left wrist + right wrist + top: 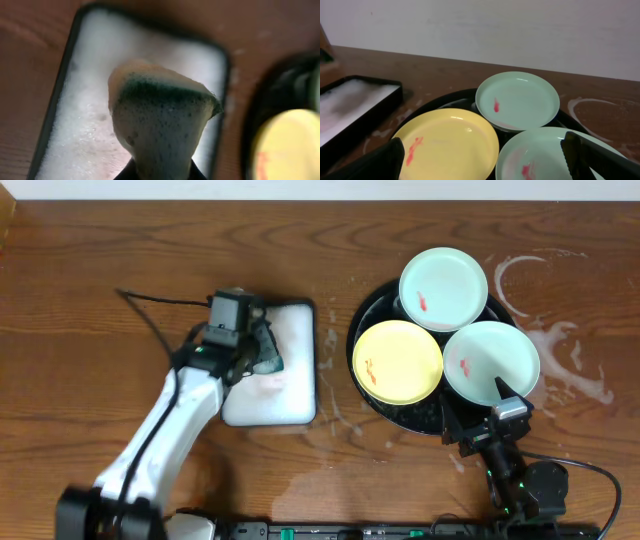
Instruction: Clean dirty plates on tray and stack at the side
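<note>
Soapy sponge [160, 120] tight in left pincer [159, 173]; right pincer [482, 152] wide apart, empty.

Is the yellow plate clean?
No, the yellow plate has a red smear near its left edge in the overhead view.
</note>
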`<action>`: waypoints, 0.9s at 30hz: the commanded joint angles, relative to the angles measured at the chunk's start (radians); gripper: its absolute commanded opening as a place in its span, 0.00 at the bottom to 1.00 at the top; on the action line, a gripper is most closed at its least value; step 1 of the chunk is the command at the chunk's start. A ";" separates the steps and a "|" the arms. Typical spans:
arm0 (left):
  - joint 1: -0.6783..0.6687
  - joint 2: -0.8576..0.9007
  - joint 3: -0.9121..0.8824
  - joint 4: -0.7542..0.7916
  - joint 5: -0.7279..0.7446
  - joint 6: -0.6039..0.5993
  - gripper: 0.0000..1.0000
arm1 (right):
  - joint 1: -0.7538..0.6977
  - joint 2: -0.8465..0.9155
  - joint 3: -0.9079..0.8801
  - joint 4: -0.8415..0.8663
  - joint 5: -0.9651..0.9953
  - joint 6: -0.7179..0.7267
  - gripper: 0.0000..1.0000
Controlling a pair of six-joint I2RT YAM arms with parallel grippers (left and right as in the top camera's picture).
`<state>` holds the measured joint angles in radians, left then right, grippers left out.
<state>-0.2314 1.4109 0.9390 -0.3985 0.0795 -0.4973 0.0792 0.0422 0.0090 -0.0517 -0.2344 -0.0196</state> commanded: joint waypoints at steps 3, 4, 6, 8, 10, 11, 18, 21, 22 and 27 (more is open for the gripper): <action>-0.001 -0.043 0.007 -0.003 0.006 0.005 0.08 | 0.007 0.000 -0.003 -0.001 0.002 -0.012 0.99; -0.001 -0.030 0.002 -0.002 -0.002 0.005 0.08 | 0.007 0.000 -0.003 -0.001 0.002 -0.012 0.99; -0.001 0.008 -0.013 0.001 -0.022 0.005 0.08 | 0.007 0.000 -0.003 -0.001 0.002 -0.012 0.99; -0.001 0.055 -0.026 0.005 -0.024 0.005 0.08 | 0.007 0.000 -0.003 -0.001 0.002 -0.012 0.99; -0.001 0.100 -0.030 0.004 -0.023 0.005 0.07 | 0.007 0.000 -0.003 -0.001 0.002 -0.012 0.99; -0.001 0.122 -0.030 0.004 -0.018 0.005 0.07 | 0.007 0.000 -0.003 -0.001 0.002 -0.012 0.99; -0.001 0.094 -0.016 0.012 -0.005 0.005 0.08 | 0.007 0.000 -0.003 -0.001 0.002 -0.012 0.99; -0.001 0.007 -0.012 0.014 0.038 0.005 0.07 | 0.007 0.000 -0.003 -0.001 0.002 -0.012 0.99; -0.001 -0.022 -0.012 0.015 0.042 0.005 0.07 | 0.007 0.000 -0.003 -0.001 0.002 -0.012 0.99; -0.001 -0.132 -0.013 0.013 0.018 0.017 0.07 | 0.007 0.000 -0.003 -0.001 0.002 -0.012 0.99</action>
<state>-0.2314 1.3254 0.9077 -0.3878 0.1059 -0.4969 0.0792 0.0422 0.0090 -0.0517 -0.2344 -0.0196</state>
